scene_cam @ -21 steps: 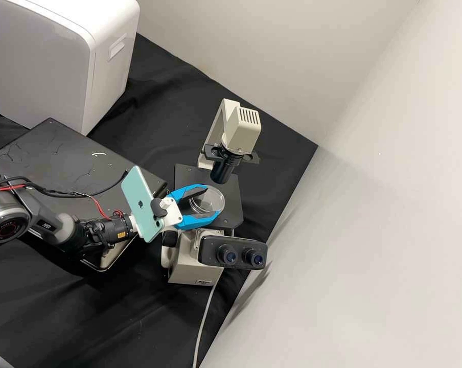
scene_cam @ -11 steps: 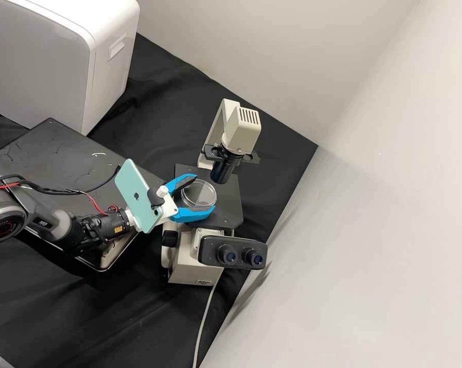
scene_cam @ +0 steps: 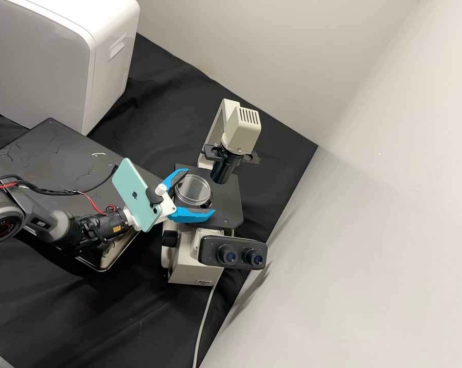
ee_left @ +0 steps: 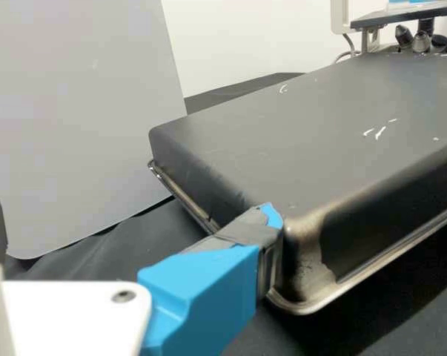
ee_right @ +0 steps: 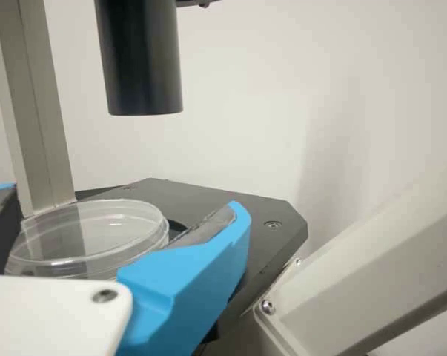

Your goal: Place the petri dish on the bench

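A clear round petri dish [scene_cam: 192,188] is clamped between the two blue fingers of my right gripper [scene_cam: 199,192], just above the black microscope stage [scene_cam: 226,202]. In the right wrist view the petri dish [ee_right: 86,237] sits between the fingers of the right gripper [ee_right: 119,215], with the dark condenser tube [ee_right: 138,55] above and behind it. My left gripper [ee_left: 130,211] is open and holds nothing. One of its fingers [ee_left: 208,289] is right at the corner of a black tray [ee_left: 305,141].
The beige microscope [scene_cam: 200,255] stands mid-bench with its condenser [scene_cam: 222,168] over the stage and a cable trailing forward. A black tray [scene_cam: 52,158] lies to the left under the arm. A white appliance [scene_cam: 57,56] stands at the back left. A pale wall runs along the right.
The right gripper, with the petri dish in it, has drawn back to the left over the stage and risen slightly, out from below the condenser.
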You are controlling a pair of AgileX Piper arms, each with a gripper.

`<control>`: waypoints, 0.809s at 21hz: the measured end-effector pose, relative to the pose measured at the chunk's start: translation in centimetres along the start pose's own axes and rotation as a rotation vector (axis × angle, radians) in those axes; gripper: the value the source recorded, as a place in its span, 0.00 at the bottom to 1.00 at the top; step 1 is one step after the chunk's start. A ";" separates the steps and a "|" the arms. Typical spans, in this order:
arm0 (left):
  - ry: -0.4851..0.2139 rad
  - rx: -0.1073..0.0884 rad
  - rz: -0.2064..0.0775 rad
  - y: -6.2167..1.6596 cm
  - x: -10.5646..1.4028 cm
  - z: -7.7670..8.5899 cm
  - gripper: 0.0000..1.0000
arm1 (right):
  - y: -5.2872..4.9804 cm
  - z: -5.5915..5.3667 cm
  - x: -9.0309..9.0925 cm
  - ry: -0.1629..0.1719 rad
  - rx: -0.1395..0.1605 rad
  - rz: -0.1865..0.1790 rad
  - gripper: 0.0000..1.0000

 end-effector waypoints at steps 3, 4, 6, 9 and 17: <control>0.000 0.000 0.000 0.00 0.0 0.0 1.00 | 0.0 0.0 0.0 0.000 0.000 0.000 1.00; 0.000 0.000 0.000 0.00 0.0 0.0 1.00 | 0.0 0.0 0.0 0.000 0.000 0.000 1.00; 0.000 0.000 0.000 0.00 0.0 0.0 1.00 | 0.0 0.0 0.0 0.000 0.000 0.000 1.00; 0.000 0.000 0.000 0.00 0.0 0.0 1.00 | 0.0 0.0 0.0 0.001 0.000 -0.001 1.00; 0.010 -0.012 0.015 0.31 0.0 -0.2 1.00 | 0.0 0.0 0.0 0.002 -0.001 -0.002 1.00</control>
